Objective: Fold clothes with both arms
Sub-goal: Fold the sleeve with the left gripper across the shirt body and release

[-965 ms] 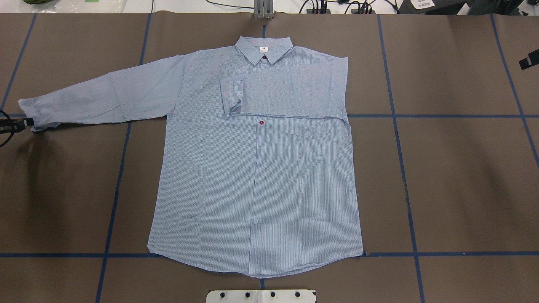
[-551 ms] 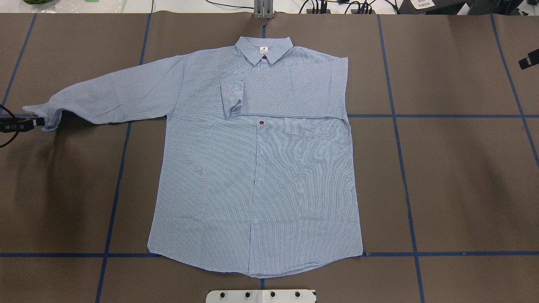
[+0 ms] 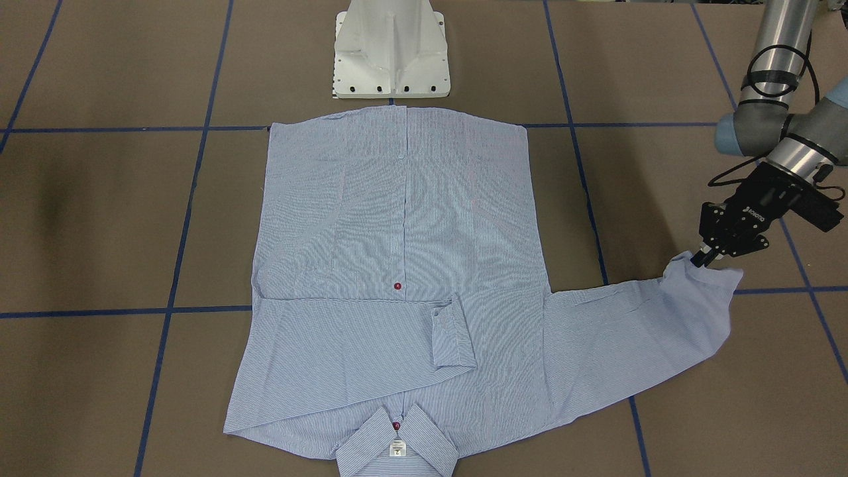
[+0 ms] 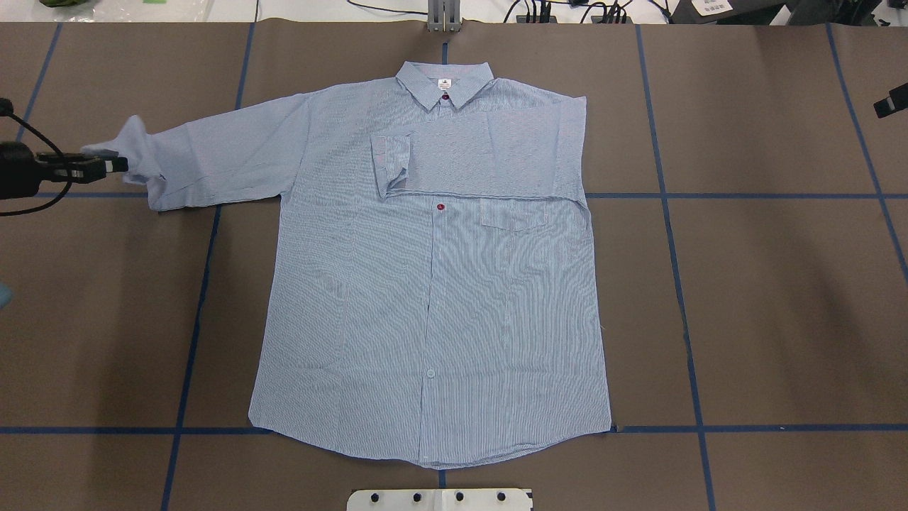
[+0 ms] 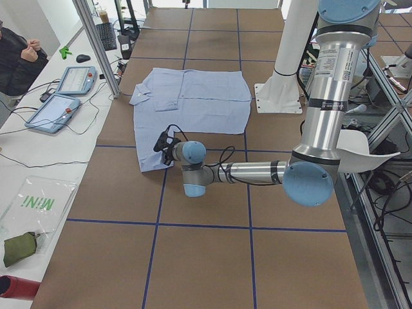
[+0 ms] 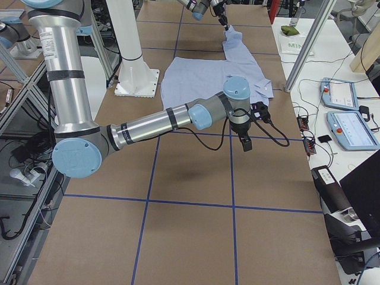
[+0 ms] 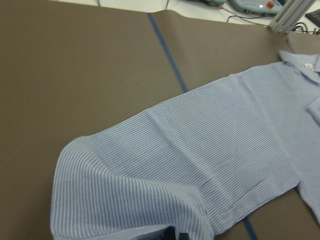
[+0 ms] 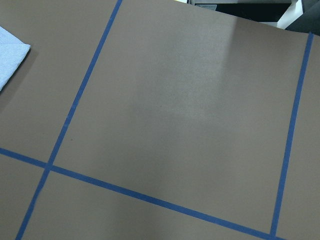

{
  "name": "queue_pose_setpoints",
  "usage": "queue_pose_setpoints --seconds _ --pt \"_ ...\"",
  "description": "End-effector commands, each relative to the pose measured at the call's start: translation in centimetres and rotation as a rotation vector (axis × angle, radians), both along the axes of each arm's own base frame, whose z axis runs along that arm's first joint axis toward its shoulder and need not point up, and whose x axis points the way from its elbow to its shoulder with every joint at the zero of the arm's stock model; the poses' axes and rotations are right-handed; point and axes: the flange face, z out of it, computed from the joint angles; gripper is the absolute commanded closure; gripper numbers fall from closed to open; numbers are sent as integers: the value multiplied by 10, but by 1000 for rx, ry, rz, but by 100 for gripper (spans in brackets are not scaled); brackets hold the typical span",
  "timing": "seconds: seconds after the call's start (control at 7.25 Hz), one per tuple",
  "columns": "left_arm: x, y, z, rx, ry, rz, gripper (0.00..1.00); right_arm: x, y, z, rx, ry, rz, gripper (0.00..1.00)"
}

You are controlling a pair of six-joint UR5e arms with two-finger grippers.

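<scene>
The light blue striped shirt lies flat, front up, on the brown table, collar at the far edge. The sleeve on the overhead view's right is folded across the chest, its cuff near the middle. My left gripper is shut on the other sleeve's cuff and holds it lifted, curled back over the sleeve. It also shows in the front view. My right gripper hovers over bare table off the shirt's right side, with nothing in it. I cannot tell if it is open or shut.
The white pedestal base stands at the near edge below the hem. Blue tape lines cross the table. A metal post stands beyond the collar. A side table with tablets and an operator lie past the far edge.
My left gripper has moved right and toward the far edge with the cuff, lifting it. The sleeve end now curls over itself. The right arm has not moved.
</scene>
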Motion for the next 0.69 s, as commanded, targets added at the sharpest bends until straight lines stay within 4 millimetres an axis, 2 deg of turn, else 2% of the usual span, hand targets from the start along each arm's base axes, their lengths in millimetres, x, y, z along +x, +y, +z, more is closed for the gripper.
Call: queue_pose_setpoints --seconds 0.0,0.14,0.28,0.41,0.55 --pt "37 -47 -89 -7 6 55 100 0 1 1 -3 0 0 0" --pt "62 -69 -135 -15 9 69 100 0 2 2 -4 1 0 0" --pt "102 -69 -168 -15 12 112 100 1 3 4 -7 1 0 0" --pt "141 -71 -210 -19 5 121 100 1 4 6 -10 2 0 0" --pt "187 -71 -266 -58 7 134 100 1 4 5 -10 1 1 0"
